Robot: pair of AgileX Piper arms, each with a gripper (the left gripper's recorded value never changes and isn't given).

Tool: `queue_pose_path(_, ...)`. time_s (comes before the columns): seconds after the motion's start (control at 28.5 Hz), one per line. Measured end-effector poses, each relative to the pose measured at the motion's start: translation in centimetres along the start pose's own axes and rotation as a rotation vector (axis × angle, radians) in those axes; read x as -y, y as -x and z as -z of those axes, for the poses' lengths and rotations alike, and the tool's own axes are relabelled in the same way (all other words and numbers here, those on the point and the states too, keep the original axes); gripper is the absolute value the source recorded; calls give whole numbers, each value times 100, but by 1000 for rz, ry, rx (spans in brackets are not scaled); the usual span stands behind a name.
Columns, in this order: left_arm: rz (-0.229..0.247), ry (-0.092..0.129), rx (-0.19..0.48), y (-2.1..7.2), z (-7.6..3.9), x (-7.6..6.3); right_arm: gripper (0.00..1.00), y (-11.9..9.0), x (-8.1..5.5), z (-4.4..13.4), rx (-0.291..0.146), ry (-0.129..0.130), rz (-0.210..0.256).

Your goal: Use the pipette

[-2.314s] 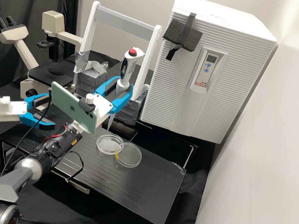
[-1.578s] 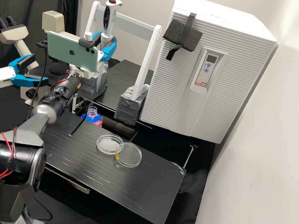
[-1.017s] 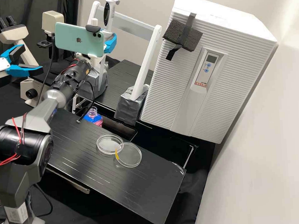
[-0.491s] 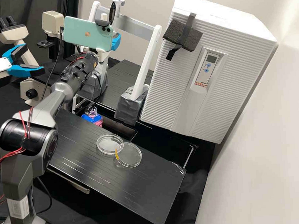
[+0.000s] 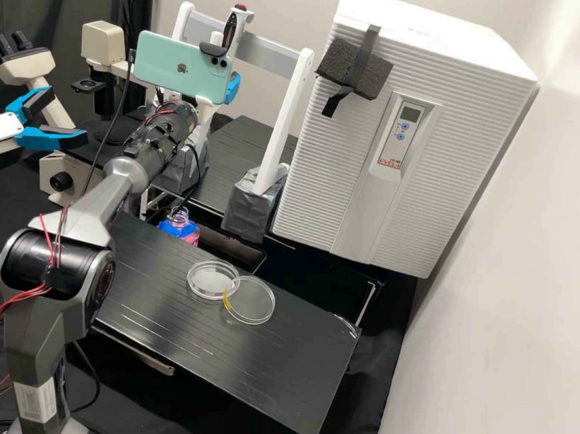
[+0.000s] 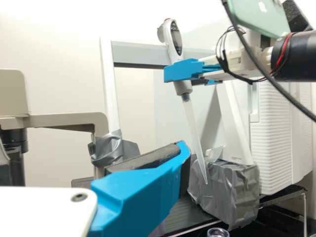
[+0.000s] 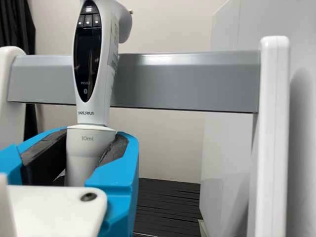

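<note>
High at the back centre, the right hand [image 5: 228, 84] is clamped round the pipette [image 5: 234, 25], holding it nearly upright just before a white frame's grey bar [image 5: 270, 49]. Farther left, the left hand [image 5: 66, 116] hangs spread wide, empty, beside a microscope [image 5: 28, 66].

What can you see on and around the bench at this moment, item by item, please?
bench: one, black, centre
rack: one, white posts and grey crossbar, behind the bench
pipette: one, white with red button, before the rack's crossbar
petri dishes: two, clear, side by side on the bench
bottle: one, pink liquid, at the bench's back edge
machine: one, white, ribbed, right of the rack
foam block: one, black, taped to the machine's top
microscope: one, beige, back left
phone: one, mint green, on the right arm's wrist
right pincer: one, blue fingers, shut on the pipette
left pincer: one, blue fingers, open, before the microscope
</note>
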Motion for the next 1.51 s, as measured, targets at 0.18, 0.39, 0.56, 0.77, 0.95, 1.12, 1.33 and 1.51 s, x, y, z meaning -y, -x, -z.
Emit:
queue_pose_path(0.18,11,4,5,-10,-11,32,0,-16,6,-31,8,-11,1)
queue_pose_path(0.39,12,5,11,-16,-28,33,0,-18,29,-40,16,-37,24)
queue_pose_path(0.56,11,7,17,-20,-44,33,0,-18,29,-39,15,-37,23)
queue_pose_path(0.77,17,7,15,-20,-42,38,0,-19,25,-42,15,-32,22)
queue_pose_path(0.95,18,9,26,-37,-75,34,0,-15,40,-123,33,-34,24)
queue_pose_path(1.12,17,13,41,-72,-113,36,0,-5,99,-187,50,-45,37)
queue_pose_path(1.33,17,14,45,-83,-123,35,0,-1,110,-207,48,-31,26)
queue_pose_path(1.51,16,14,46,-86,-127,31,0,-27,134,-229,48,-30,17)
